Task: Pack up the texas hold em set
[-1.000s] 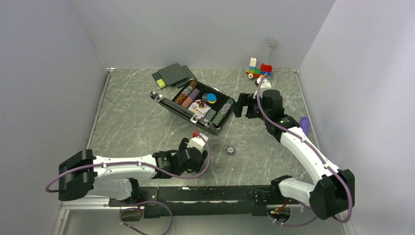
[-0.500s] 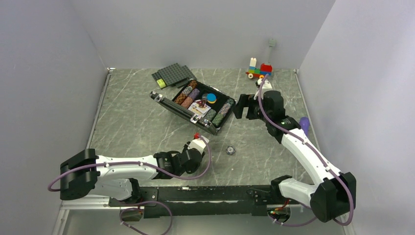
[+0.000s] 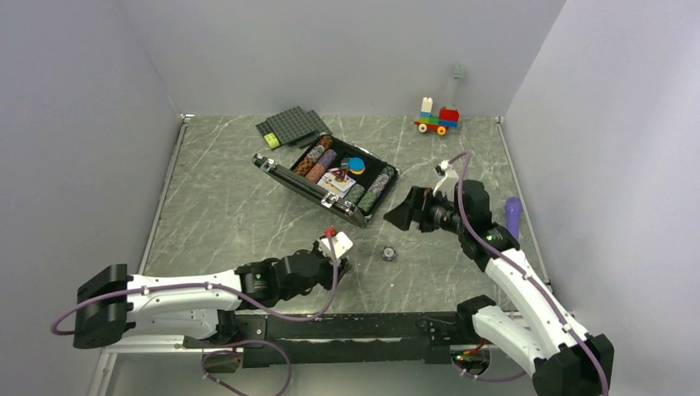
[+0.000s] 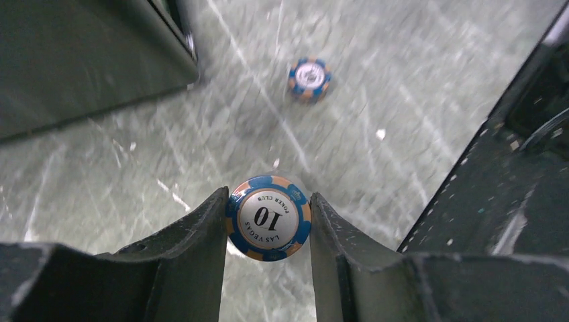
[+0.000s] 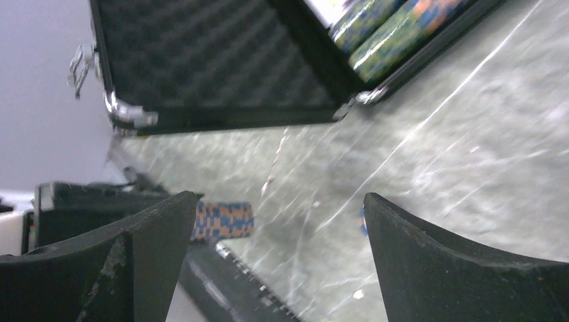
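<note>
Left wrist: chip in grip.
Left gripper (image 4: 267, 198) clamps a blue-orange chip (image 4: 268, 220) by its edges; a second chip (image 4: 309, 78) lies on the table (image 4: 168, 154) beyond. Right gripper (image 5: 282, 198) gapes wide beside the open case (image 3: 301, 183).

Soft, even light cast faint shadows from above; both wrist views were motion-blurred, smearing the grey-green marbled desk (image 5: 470, 134).

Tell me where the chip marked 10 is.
Left wrist view: the 10 chip is pinched in the left gripper; a second chip lies on the table beyond.
</note>
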`<action>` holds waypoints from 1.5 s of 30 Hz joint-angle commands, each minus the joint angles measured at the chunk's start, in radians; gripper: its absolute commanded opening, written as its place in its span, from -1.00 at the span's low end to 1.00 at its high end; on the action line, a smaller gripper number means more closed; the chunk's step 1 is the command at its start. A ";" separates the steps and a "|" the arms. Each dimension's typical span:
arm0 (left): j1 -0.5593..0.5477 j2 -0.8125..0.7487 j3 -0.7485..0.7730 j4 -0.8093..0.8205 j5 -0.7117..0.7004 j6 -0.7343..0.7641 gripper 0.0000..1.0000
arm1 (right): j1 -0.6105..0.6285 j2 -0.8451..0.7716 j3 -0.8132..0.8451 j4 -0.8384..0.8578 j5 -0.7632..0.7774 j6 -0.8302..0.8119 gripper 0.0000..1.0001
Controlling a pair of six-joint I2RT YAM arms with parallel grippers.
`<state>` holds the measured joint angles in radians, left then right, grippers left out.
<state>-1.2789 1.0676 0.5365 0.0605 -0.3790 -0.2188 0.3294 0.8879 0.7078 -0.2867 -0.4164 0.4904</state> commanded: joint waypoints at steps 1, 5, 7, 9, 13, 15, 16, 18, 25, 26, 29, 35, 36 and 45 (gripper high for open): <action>-0.008 -0.097 -0.031 0.320 0.051 0.118 -1.00 | 0.001 -0.091 -0.113 0.104 -0.207 0.216 0.99; -0.010 -0.118 -0.021 0.364 0.088 0.154 -1.00 | 0.005 -0.154 -0.182 0.206 -0.276 0.342 0.99; -0.012 -0.131 -0.027 0.400 0.091 0.167 -1.00 | 0.011 -0.152 -0.190 0.228 -0.298 0.400 0.99; -0.016 -0.145 -0.034 0.438 0.084 0.177 -1.00 | 0.018 -0.135 -0.195 0.247 -0.321 0.440 0.99; -0.017 -0.169 -0.049 0.524 0.087 0.181 -1.00 | 0.059 -0.119 -0.197 0.263 -0.311 0.465 0.99; -0.017 -0.170 -0.042 0.539 0.088 0.185 -1.00 | 0.092 -0.116 -0.192 0.269 -0.299 0.468 0.99; -0.017 -0.168 -0.038 0.541 0.090 0.191 -1.00 | 0.105 -0.115 -0.189 0.273 -0.291 0.469 0.99; -0.017 -0.160 -0.032 0.544 0.093 0.194 -1.00 | 0.134 -0.108 -0.184 0.281 -0.282 0.478 0.99; -0.017 -0.150 -0.039 0.586 0.094 0.193 -1.00 | 0.221 -0.046 -0.165 0.346 -0.265 0.487 0.99; -0.017 -0.150 -0.041 0.591 0.094 0.193 -1.00 | 0.228 -0.041 -0.164 0.355 -0.267 0.489 0.99; -0.017 -0.147 -0.040 0.596 0.099 0.196 -1.00 | 0.255 -0.029 -0.151 0.369 -0.265 0.490 0.99; -0.017 -0.144 -0.039 0.592 0.105 0.197 -1.00 | 0.279 -0.024 -0.139 0.383 -0.258 0.496 0.99; -0.017 -0.145 -0.039 0.594 0.103 0.198 -1.00 | 0.283 -0.022 -0.138 0.384 -0.258 0.495 0.99; -0.017 -0.139 -0.036 0.601 0.117 0.202 -1.00 | 0.307 -0.015 -0.124 0.357 -0.227 0.465 0.95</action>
<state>-1.2903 0.9379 0.4686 0.5159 -0.2871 -0.0326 0.6239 0.8757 0.5282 0.0498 -0.6689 0.9688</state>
